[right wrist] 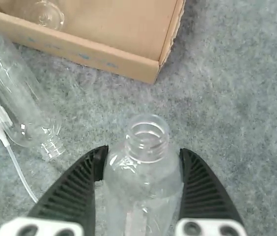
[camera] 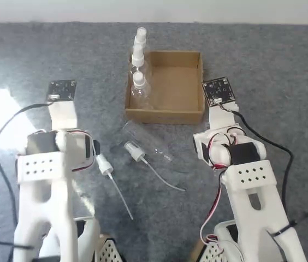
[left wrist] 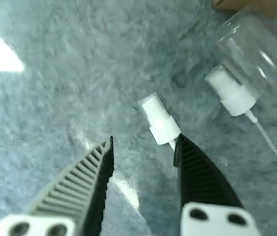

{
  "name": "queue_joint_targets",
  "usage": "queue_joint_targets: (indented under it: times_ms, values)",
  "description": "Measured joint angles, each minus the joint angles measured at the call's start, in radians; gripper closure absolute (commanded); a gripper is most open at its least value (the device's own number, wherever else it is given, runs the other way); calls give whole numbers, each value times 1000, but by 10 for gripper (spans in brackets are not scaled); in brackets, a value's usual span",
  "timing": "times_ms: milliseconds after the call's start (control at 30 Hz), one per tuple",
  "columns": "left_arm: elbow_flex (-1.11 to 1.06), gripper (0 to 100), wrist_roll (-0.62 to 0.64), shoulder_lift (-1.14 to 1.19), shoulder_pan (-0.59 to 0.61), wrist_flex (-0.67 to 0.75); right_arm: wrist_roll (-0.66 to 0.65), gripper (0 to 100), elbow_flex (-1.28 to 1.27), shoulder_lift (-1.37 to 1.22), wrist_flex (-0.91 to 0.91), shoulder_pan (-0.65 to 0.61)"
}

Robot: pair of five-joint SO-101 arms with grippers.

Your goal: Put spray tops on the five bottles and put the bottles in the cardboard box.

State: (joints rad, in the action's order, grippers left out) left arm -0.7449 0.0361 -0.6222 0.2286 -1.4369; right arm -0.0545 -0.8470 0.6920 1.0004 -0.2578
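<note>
My right gripper is shut on a clear uncapped bottle, neck pointing toward the cardboard box. My left gripper is open just above the carpet, and a loose white spray top lies right beyond its fingertips. A second spray top lies next to a capless bottle on its side. From above, that lying bottle is in front of the cardboard box, with both spray tops and their thin tubes nearby. Three capped bottles stand at the box's left side.
Grey carpet covers the table. The left arm and right arm flank the loose parts. The box's right half holds nothing. Cables run along both arms' outer sides.
</note>
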Motion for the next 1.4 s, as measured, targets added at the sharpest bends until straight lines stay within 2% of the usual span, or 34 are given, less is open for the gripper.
queue_joint_targets:
  times_ms: [167,300,567,800,967,1233,1400]
  values:
    - [8,808,58,152,-3,0,0,916,0,0,0,0]
    - [18,808,87,273,-49,2,0,916,0,0,0,0]
    - [18,809,224,410,-130,103,0,916,0,0,0,0]
    - [18,812,239,491,-126,146,0,915,0,0,0,0]
    - [20,812,287,528,-92,222,0,914,0,0,0,0]
    - [20,814,296,603,-87,321,0,914,0,0,0,-2]
    - [31,906,298,652,-87,347,0,914,0,0,0,-2]
